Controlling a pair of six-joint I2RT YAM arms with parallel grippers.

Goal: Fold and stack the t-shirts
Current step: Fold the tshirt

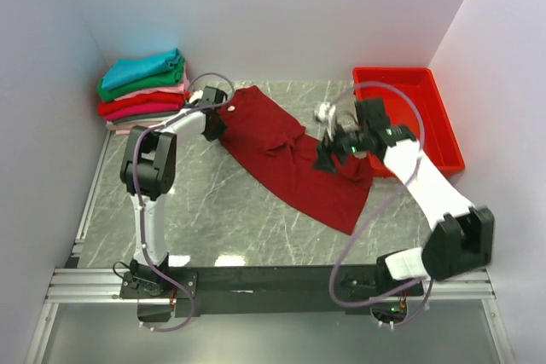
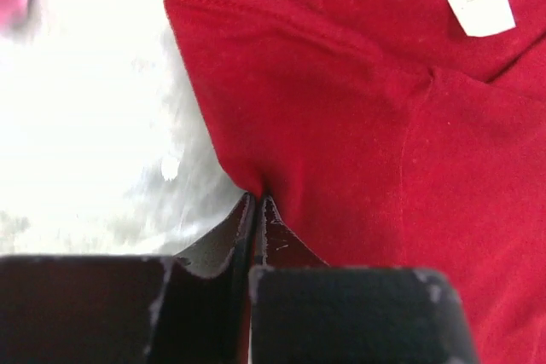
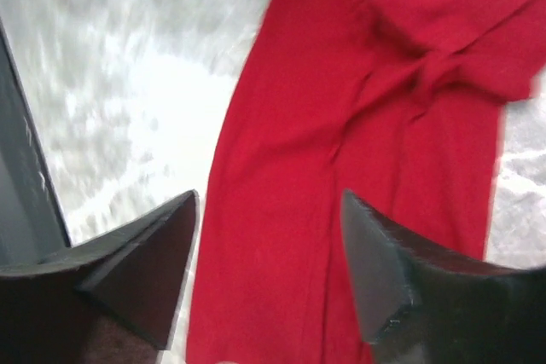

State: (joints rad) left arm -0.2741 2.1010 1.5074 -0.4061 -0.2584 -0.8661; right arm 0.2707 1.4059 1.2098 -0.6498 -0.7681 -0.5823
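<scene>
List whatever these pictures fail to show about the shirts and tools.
- Neck label print: too small, left wrist view.
- Folded stack: lowest layers merge, top view; only a pink blur in the left wrist view's corner.
- Dark red shirt right edge: covered by the right tool and right arm, top view.

A grey marble-pattern tabletop with white veins (image 1: 222,219) carries everything. A large dark red cloth t-shirt (image 1: 290,168) lies rumpled and spread diagonally across its middle, with its small white neck label (image 2: 478,6) facing up. Left of that shirt and further back sits a stack of folded t-shirts (image 1: 145,87), teal on top, then green, pink, red and magenta. Right of the shirt stands a bright red rectangular plastic tray (image 1: 435,117).
</scene>
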